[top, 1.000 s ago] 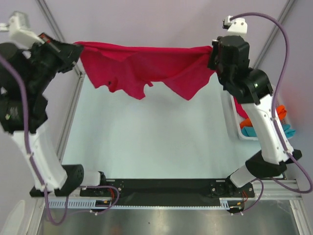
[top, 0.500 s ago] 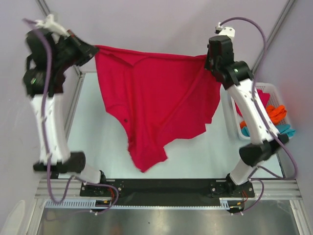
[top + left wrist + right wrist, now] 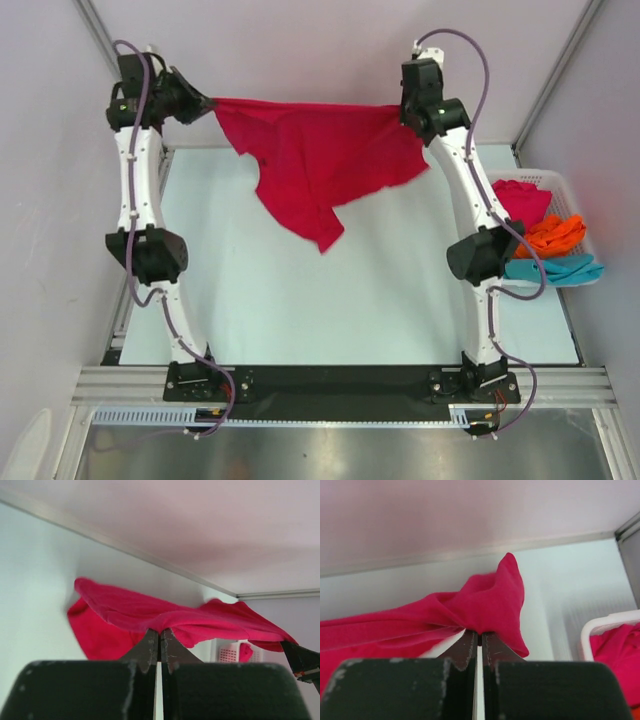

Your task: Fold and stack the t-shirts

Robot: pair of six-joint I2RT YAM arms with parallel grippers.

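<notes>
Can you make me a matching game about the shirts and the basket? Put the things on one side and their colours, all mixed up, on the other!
Things:
1. stretched t-shirt between left hand and right hand
2. basket
3. t-shirt at the basket's near end
4. t-shirt in the basket's middle

Colours:
A. orange
B. white
C. red
D. teal

Pairs: 1-C, 2-B, 3-D, 4-A

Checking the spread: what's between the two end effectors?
The crimson t-shirt, stretched from the left end effector to the right end effector, seen in the top external view.
</notes>
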